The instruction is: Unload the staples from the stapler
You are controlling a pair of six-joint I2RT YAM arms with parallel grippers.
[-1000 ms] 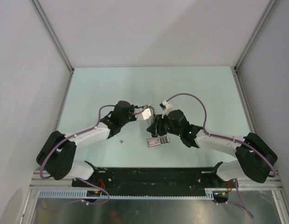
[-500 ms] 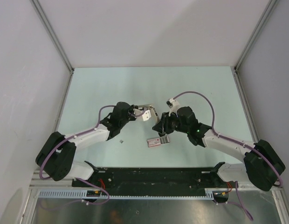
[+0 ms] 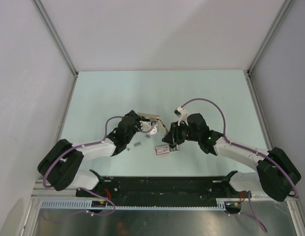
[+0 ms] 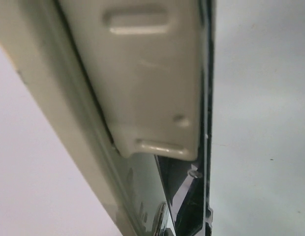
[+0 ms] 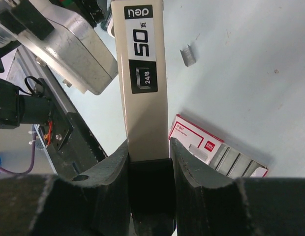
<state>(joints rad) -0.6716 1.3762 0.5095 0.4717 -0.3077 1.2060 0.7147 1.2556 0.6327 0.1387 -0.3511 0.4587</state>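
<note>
The stapler point(image 3: 153, 119) is up off the tabletop point(image 3: 216, 98), held between the two arms near the middle of the workspace. The right pincer point(image 3: 168, 133) is clenched on it. In the right wrist view its two dark fingers point(image 5: 113, 167) press on either side of the beige bar point(image 5: 142, 73), which runs away from the camera with its black label showing.

The left pincer point(image 3: 148, 127) grasps the other end from the left. In its own wrist view the pale underside of the stapler point(image 4: 152, 73) fills about half the picture, and the fingers cannot be seen there.

A short grey clump of staples point(image 3: 137, 144) lies loose on the tabletop, under the left arm's wrist — in the right wrist view it sits on bare surface point(image 5: 188, 55) beyond the stapler. A flat pink-and-grey box point(image 3: 165, 149) lies just below the right pincer, near the staples but not touching them.
</note>
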